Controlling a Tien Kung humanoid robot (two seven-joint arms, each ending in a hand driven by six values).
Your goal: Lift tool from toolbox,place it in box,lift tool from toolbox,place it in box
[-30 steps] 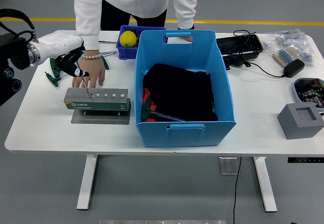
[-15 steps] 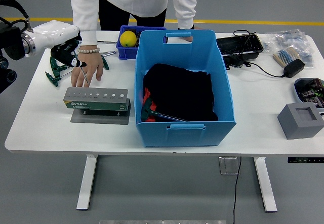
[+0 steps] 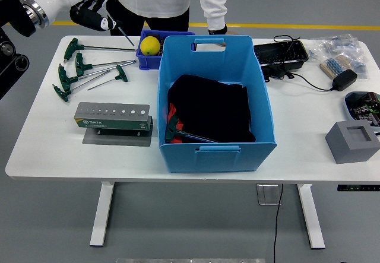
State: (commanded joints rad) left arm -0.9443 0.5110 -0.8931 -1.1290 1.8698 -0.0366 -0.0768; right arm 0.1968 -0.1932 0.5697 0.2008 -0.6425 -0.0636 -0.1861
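Note:
My left hand (image 3: pixel 95 12) is raised above the table's far left corner, shut on a T-handle wrench (image 3: pixel 125 35) whose thin shaft slants down to the right toward the small blue bin. The grey and green tool holder (image 3: pixel 113 115) stands on its plate at the front left, with its holes showing nothing in them. The big blue box (image 3: pixel 265 110) sits mid-table with a black cloth (image 3: pixel 214 105) inside and a green-handled tool (image 3: pixel 176 130) lying at its near left. Several green T-handle wrenches (image 3: pixel 83 70) lie on the table behind the holder.
A person in white stands at the far side, one hand (image 3: pixel 217 31) at the box's far handle. A small blue bin (image 3: pixel 142 59) holds a yellow ball (image 3: pixel 150 44). At the right are a black tray (image 3: pixel 280 53), cables, a charger (image 3: pixel 344 79) and a grey block (image 3: pixel 352 141).
My left hand has risen up and to the right, carrying the wrench away from the holder. The person's hand that rested beside the holder has pulled back off the table.

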